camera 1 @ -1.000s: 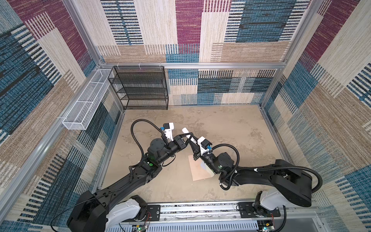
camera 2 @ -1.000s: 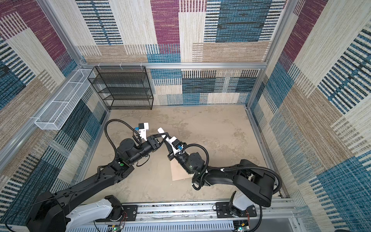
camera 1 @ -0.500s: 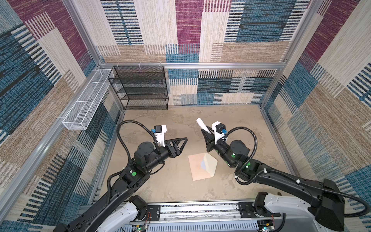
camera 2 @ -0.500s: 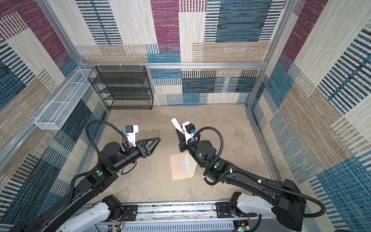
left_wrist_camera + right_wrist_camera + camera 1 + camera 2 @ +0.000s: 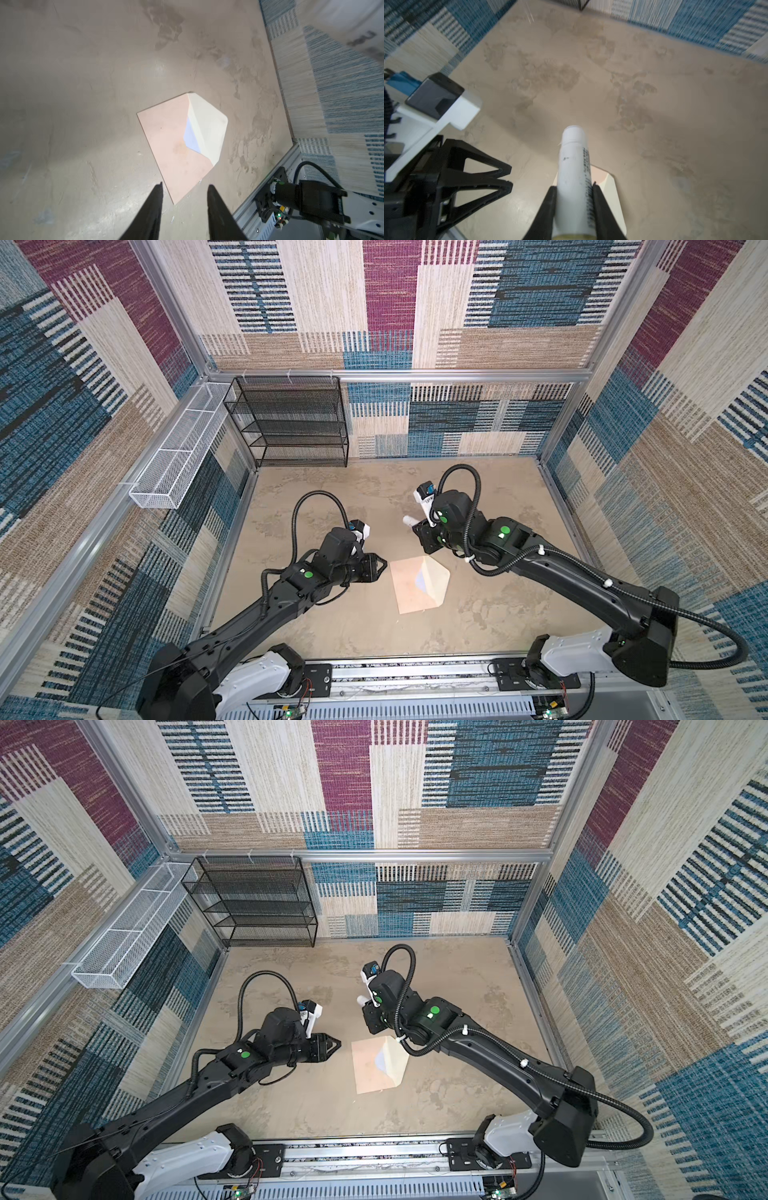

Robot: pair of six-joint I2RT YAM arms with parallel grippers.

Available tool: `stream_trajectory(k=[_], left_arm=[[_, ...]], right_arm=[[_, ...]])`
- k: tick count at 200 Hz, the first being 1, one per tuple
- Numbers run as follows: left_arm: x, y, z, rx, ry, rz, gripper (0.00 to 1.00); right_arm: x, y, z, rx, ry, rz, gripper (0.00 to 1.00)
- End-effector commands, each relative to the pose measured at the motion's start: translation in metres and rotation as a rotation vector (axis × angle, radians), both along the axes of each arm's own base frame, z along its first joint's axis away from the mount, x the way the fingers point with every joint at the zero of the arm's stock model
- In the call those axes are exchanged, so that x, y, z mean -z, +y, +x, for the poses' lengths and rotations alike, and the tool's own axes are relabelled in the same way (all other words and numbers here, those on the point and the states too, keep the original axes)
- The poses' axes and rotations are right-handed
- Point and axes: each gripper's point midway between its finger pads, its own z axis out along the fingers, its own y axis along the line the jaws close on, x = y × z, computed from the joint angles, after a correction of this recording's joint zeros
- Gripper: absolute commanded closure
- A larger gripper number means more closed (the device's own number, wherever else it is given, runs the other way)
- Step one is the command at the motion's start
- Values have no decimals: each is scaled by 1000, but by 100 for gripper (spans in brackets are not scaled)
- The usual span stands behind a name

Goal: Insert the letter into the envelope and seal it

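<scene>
White tube [image 5: 574,170] pinched in right jaws aloft; left jaws, parted, face the envelope [image 5: 170,149].

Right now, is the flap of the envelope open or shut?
Open. The cream flap lies turned back, off the pink envelope, and the letter shows pale blue in the mouth.

Both top views high overhead, facing down at whole table [image 5: 498,614]. Wrist views close, low; both catch envelope [image 5: 172,145].

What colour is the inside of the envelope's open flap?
The flap is cream inside; the left wrist view shows it best.
</scene>
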Motion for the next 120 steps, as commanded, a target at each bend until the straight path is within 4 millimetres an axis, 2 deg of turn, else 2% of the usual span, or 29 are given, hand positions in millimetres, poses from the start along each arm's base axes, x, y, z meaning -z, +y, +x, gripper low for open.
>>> stream_trajectory(k=[1,66,120], left_arm=[[6,-20,-1,46,36,-93,69],[46,-34,0,46,137,-116,86],[67,-44,6,34,181,-127,100]], right_arm=[[35,-11,-39,0,280,-75,81],[63,-21,-59,24,452,-164,82],[88,-19,-65,14,519,-191,82]])
